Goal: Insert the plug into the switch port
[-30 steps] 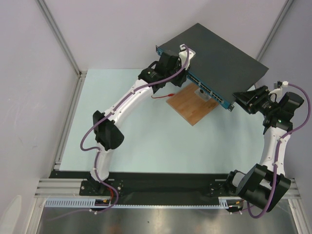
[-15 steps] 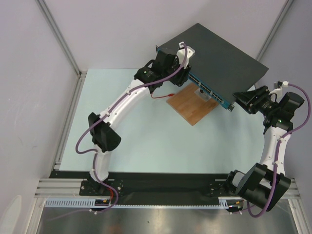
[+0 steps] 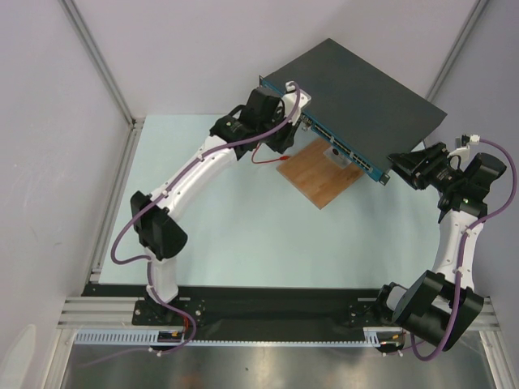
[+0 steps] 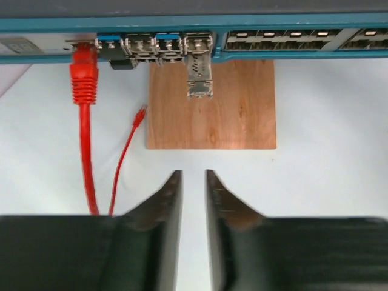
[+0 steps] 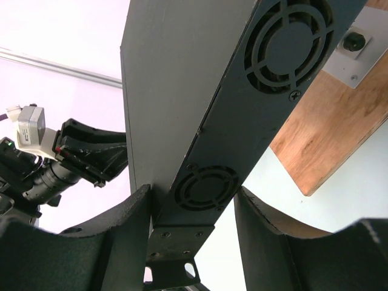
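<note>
Your left wrist view shows what the overhead one hides. The red plug [image 4: 83, 66] sits in a port at the left end of the blue front of the switch [image 4: 200, 24]. Its red cable [image 4: 88, 163] runs down past the left claw [image 4: 193, 176], whose fingers stand slightly apart with nothing between them. A metal module [image 4: 199, 76] hangs from another port above the wooden board [image 4: 212, 115]. From overhead you see cable with another red plug, and the wooden board, on the worktop [image 3: 243, 235]. Your right wrist view shows the right claw [image 5: 193, 193] pinching the switch's fan end across its thickness.
</note>
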Tool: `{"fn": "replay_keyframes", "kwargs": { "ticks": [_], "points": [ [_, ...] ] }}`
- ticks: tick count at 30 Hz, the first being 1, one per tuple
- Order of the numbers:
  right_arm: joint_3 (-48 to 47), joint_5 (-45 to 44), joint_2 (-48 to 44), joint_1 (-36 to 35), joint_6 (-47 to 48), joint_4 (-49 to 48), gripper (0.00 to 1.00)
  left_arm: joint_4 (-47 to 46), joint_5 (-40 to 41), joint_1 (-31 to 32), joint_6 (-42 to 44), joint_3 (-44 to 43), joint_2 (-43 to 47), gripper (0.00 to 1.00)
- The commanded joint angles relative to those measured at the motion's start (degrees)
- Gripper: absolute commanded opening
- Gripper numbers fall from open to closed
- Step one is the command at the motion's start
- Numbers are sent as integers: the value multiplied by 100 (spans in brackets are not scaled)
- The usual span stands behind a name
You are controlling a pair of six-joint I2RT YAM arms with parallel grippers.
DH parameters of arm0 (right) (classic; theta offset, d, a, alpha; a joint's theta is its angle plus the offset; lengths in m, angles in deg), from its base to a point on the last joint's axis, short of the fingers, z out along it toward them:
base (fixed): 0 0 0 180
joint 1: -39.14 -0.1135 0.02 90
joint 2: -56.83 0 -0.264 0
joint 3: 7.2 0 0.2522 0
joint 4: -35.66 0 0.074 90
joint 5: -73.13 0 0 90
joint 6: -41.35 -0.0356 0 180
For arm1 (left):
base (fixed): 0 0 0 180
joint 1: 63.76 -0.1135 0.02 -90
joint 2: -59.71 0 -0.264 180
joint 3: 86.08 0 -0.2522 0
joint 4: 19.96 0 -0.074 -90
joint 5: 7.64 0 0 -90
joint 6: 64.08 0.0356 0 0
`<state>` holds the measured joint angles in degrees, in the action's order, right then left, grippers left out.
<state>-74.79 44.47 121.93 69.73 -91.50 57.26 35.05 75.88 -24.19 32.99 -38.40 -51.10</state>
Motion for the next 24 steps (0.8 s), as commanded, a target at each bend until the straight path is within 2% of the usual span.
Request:
{"fn": "replay_keyframes", "kwargs": {
  "ticks": [1, 4, 8, 24],
  "points": [
    [-129, 27, 55, -62, 541, -414, 0, -328, -73, -64, -56, 53, 384, 22],
    [-128, 27, 47, -62, 550, -414, 0, -495, -134, -64, -188, -44, 253, 13],
    [-155, 27, 47, -62, 567, -379, 0, -863, -187, -64, -329, -211, 94, 8],
    [-243, 53, 170, -53, 629, -335, 0, -1190, -371, -64, -540, -668, -442, 6]
  ]
}}
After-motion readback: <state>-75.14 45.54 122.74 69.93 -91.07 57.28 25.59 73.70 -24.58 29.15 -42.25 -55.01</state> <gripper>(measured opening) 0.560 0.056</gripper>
